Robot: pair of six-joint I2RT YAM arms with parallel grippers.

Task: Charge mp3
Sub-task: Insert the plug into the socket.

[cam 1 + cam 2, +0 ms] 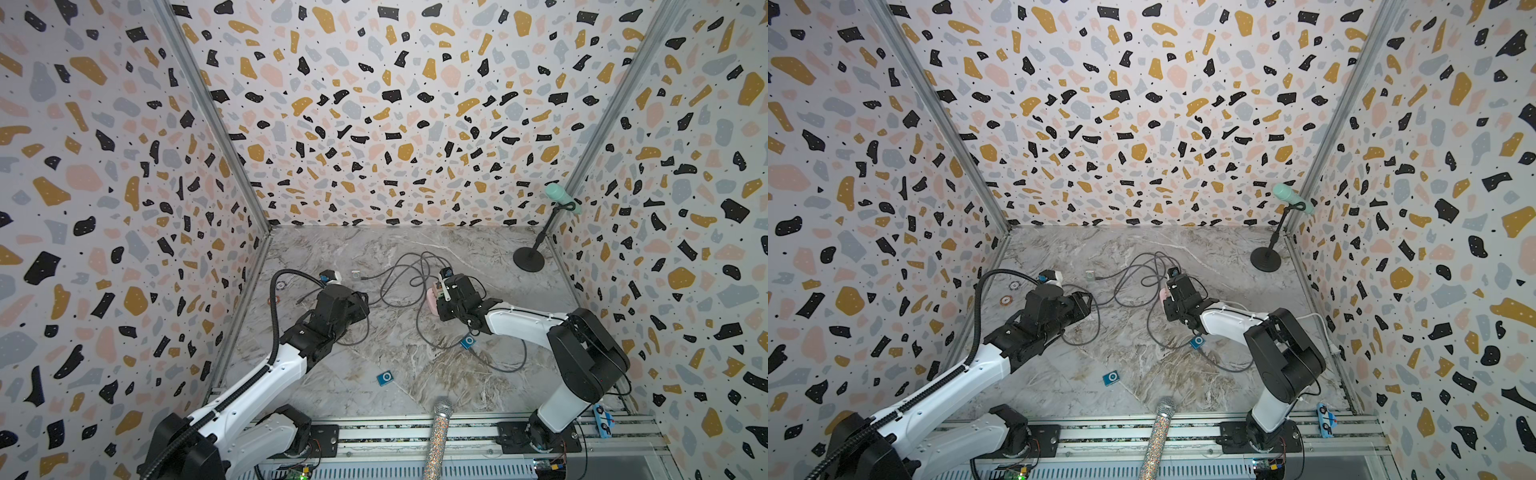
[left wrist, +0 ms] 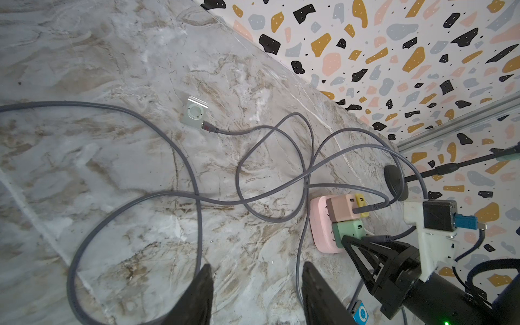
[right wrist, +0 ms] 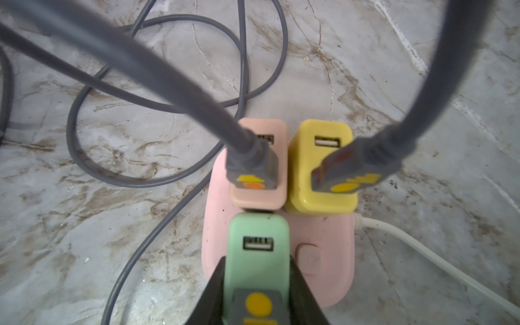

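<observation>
The right gripper [image 3: 257, 264] is clamped on a grey USB plug [image 3: 258, 306] right at the mint charger [image 3: 257, 225] (seated or not, I cannot tell), which stands on the pink power strip [image 3: 334, 239] below. The left gripper [image 2: 257, 266] has its fingers apart, empty. Ahead of it lies a silver mp3 [image 2: 194, 112] with a grey cable [image 2: 239, 132] plugged in; behind both grippers a blue mp3 [image 1: 385, 377] lies loose.

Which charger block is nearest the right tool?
The green block, right by the right tool; the pink block and yellow block stand farther off.
</observation>
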